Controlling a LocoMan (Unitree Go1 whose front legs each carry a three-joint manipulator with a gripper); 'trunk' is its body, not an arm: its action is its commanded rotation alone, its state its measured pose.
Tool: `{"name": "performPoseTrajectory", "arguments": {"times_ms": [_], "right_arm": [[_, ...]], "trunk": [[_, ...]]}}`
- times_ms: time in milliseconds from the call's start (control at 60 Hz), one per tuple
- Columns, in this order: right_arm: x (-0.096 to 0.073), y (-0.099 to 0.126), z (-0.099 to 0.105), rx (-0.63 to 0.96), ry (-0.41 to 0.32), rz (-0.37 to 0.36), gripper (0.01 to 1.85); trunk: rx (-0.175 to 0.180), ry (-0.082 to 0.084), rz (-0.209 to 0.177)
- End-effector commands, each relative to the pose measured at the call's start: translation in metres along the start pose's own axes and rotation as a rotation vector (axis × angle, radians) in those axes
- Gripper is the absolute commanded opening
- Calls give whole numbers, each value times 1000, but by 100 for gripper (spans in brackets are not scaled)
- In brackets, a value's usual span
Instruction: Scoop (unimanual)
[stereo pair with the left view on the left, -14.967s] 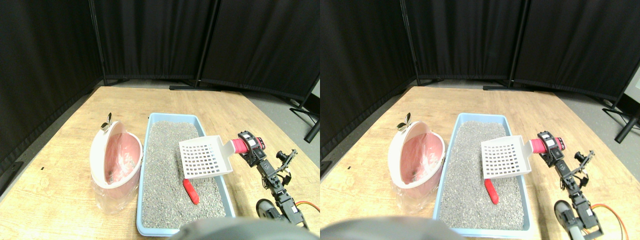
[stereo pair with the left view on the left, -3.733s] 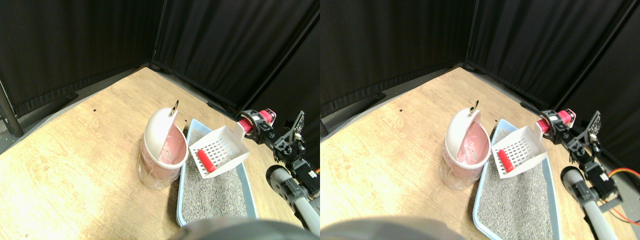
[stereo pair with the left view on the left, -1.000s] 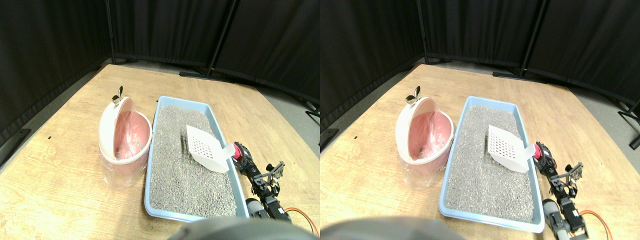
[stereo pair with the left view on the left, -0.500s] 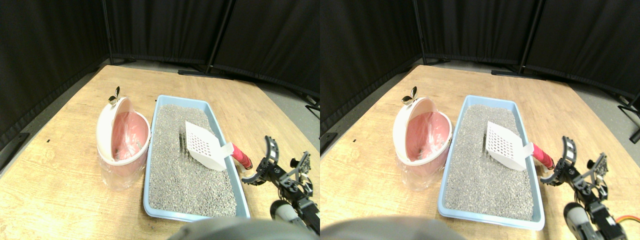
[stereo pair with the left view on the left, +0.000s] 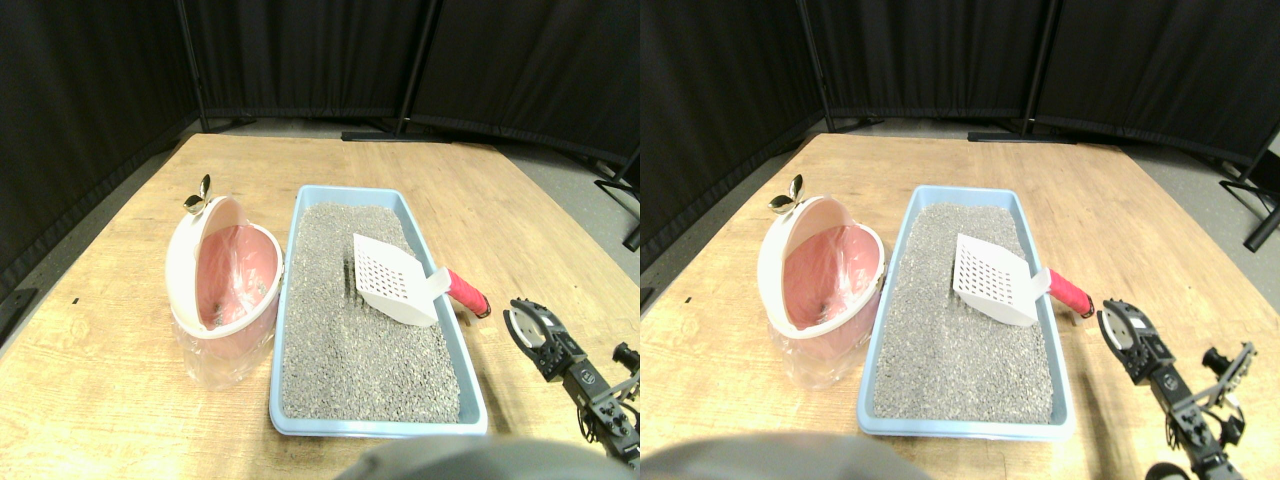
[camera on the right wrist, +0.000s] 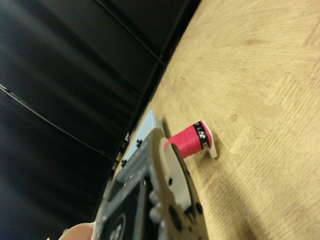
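The white slotted scoop (stereo pair with the left view on the left: 392, 282) lies on the grey litter, and its red wrapped handle (stereo pair with the left view on the left: 465, 293) sticks out over the right rim of the blue tray (stereo pair with the left view on the left: 470, 385). In the wrist view the red handle end (camera on the right wrist: 192, 142) sticks out free above the wooden tabletop beyond the jaw, beside the tray's blue corner (camera on the right wrist: 145, 131). My right gripper (stereo pair with the left view on the left: 522, 320) hovers right of the tray, a short way in front of the handle. It is shut, touches nothing and holds nothing.
A pink bin (stereo pair with the left view on the left: 225, 285) with a white swing lid and a plastic liner stands against the tray's left side. Wooden tabletop (stereo pair with the left view on the left: 120, 400) surrounds everything. Black curtain panels on stands (stereo pair with the left view on the left: 400, 70) close off the back and left.
A second ago my gripper was open beside the scoop's handle. It has since drawn back toward the lower right and shut. The scoop stays in the tray. The camera has shifted.
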Motion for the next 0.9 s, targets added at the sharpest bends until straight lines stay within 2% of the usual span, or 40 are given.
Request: {"name": "performPoseTrajectory", "arguments": {"times_ms": [17,50,150,250,500,783,900], "right_arm": [[1,8,-5,-33,-136,126,5],[-1,6,-11,-7,-126,113,5],[-3,1,-30,-21,-209,148,5],[-7,0,-37,-16,-205,118,5],[-9,4,-30,-19,-195,91,5],[-4,13,-23,-21,-195,75,5],[-1,14,-22,-24,-193,80,5]], "trunk": [[-25,-14,-18],[-25,-15,-18],[-22,-14,-16],[-19,-11,-18],[-17,-8,-33],[-21,-9,-35],[-23,-4,-35]]}}
